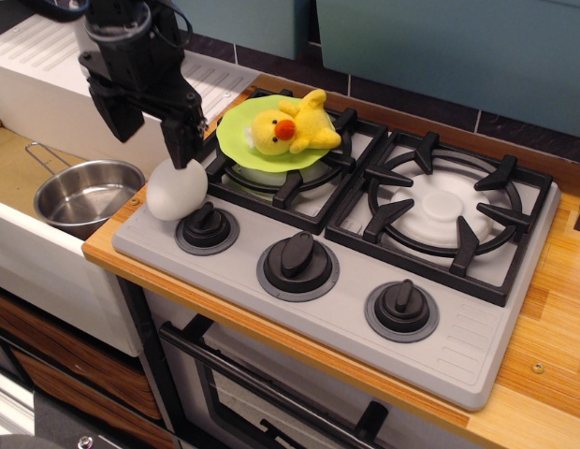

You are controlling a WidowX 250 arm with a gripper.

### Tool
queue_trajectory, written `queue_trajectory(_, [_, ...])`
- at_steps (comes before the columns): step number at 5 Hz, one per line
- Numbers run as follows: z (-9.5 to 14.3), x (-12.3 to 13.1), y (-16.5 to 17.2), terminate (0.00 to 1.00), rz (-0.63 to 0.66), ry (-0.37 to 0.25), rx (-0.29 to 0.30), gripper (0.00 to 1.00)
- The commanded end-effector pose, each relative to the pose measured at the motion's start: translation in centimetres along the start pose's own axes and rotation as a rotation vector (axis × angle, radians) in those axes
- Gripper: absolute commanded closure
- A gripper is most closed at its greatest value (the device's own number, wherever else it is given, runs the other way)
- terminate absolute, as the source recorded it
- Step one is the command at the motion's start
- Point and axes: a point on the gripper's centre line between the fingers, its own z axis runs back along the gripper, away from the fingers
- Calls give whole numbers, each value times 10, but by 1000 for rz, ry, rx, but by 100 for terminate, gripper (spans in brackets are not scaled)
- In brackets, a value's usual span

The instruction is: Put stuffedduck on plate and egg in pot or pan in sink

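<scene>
At stove's front-left corner: egg (176, 189) rests beside knob, tool (155, 129) open above it, one finger near top. Stuffedduck (292, 126) on plate (236, 134). Advice: centre fingers astride egg, descend past widest part, close gently; pot (86, 194) waits in sink (19, 168).

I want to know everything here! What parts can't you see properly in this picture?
- Sink: cut off by the left edge.
- Pot: its right rim sits behind the counter corner.
- Plate: its middle is covered by the duck.
- Egg: unclear whether the gripper touches it.
</scene>
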Motion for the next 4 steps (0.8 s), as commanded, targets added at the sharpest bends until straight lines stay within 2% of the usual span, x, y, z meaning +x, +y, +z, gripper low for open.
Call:
queue_trajectory(1, [-2,9,-1,0,5,-31,15,0])
queue_trajectory(4, [-16,1,-3,0,27,-24,-10,0])
